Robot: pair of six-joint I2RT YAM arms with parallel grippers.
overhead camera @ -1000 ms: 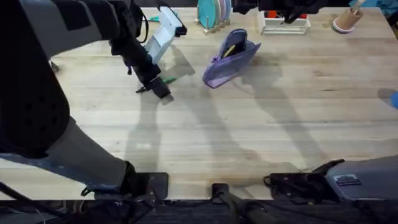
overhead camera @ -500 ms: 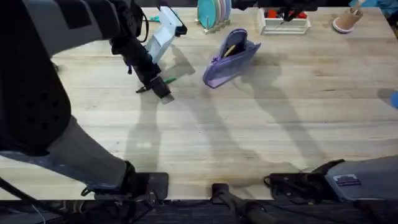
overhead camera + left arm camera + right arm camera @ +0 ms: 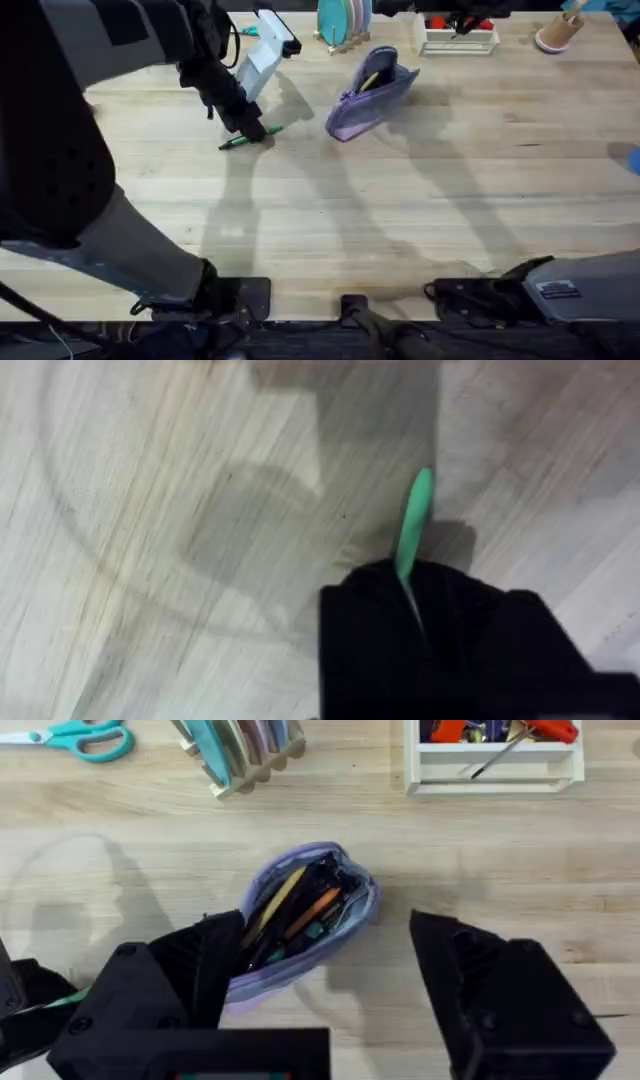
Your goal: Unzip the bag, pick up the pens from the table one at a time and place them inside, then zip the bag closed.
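Overhead looks down/fwd over table point(image 3: 400, 220); L wrist cam close-up; R wrist shares bag point(image 3: 300, 925).

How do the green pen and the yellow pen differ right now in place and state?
The green pen lies flat on the table, outside the bag, with the left gripper closed around it. The yellow pen sits inside the open bag, slanted, with no gripper touching it. Both are slim sticks.

We count one purple bag point(image 3: 372, 92) at twelve o'clock on the one table point(image 3: 400, 220), one green pen point(image 3: 252, 135) toward eleven o'clock, one tan pen point(image 3: 272, 902) inside the bag, one pair of scissors point(image 3: 75, 737), and two grippers, left point(image 3: 243, 128) and right point(image 3: 330, 1010).
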